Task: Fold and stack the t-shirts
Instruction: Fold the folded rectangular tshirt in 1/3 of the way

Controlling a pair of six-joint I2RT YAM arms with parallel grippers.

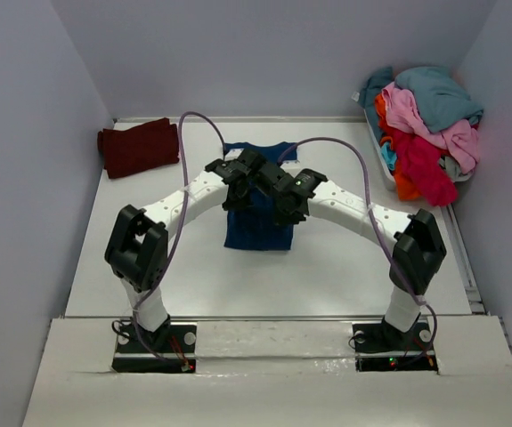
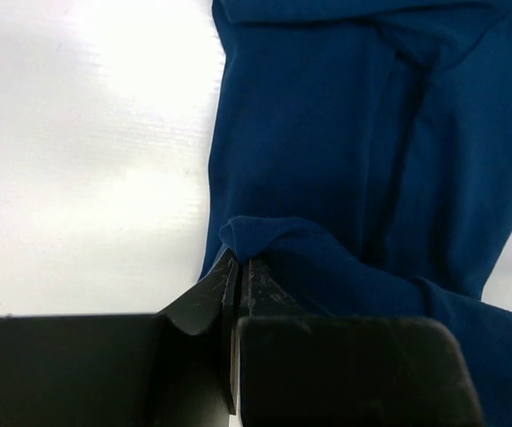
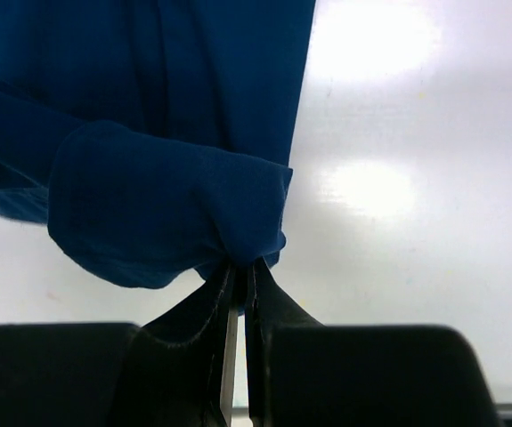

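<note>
A navy blue t-shirt (image 1: pixel 257 227) lies in the middle of the white table, folded into a narrow strip. My left gripper (image 1: pixel 241 171) is shut on a pinch of its cloth (image 2: pixel 264 240) at the shirt's left edge. My right gripper (image 1: pixel 278 182) is shut on a bunched fold (image 3: pixel 166 209) at its right edge. Both hold the cloth lifted above the table, over the shirt's middle. A folded dark maroon t-shirt (image 1: pixel 138 146) lies at the far left. More t-shirts, teal, pink, red and orange, are heaped (image 1: pixel 426 129) at the far right.
The heap sits in a white basket (image 1: pixel 382 160) in the back right corner. Grey walls close in the table on the left, back and right. Purple cables arch over both arms.
</note>
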